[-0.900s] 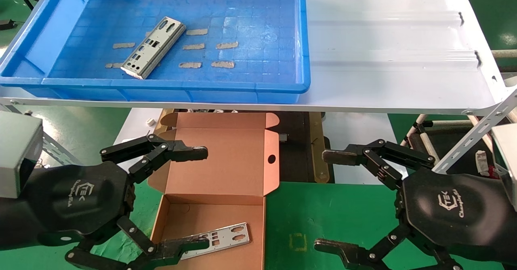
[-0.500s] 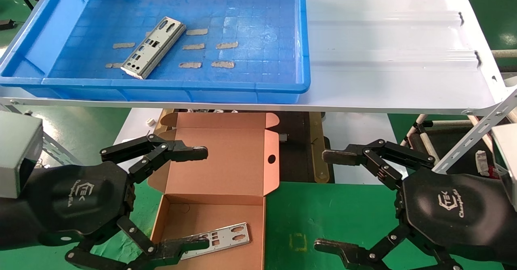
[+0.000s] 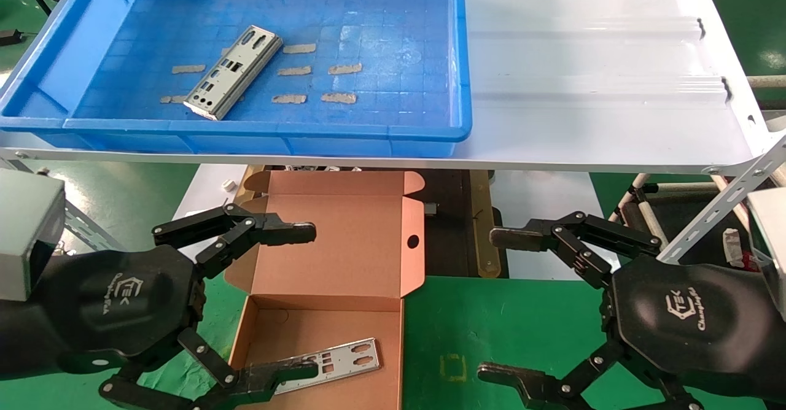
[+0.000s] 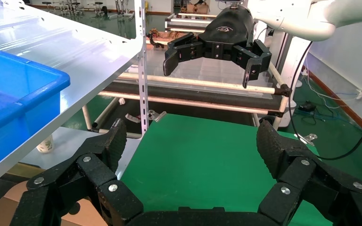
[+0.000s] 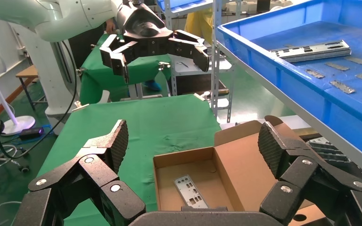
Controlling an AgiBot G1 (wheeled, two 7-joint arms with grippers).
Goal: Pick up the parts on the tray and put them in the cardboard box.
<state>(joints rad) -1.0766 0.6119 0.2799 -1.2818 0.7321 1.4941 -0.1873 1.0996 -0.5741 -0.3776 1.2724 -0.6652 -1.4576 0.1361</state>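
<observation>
Hovering low over the open cardboard box (image 3: 331, 275), the left gripper (image 3: 295, 299) has its fingers spread wide and nothing between them; one fingertip sits over the raised lid, the other over the box floor. Inside the box lies one silver part (image 3: 344, 356), flat on the brown bottom, its near end hidden under the lower left finger. Up on the white shelf (image 3: 589, 109), the blue tray (image 3: 381, 132) holds a stack of more parts, lying at a slant in the left half of the floor among small tan tape strips (image 3: 344, 68). Over on the other side, the right gripper (image 3: 503, 302) hangs above the green table (image 3: 491, 324), well apart from the box, jaws also wide open and empty. The right wrist view shows the box (image 5: 217, 174) with the plate (image 5: 191, 190) in it.
</observation>
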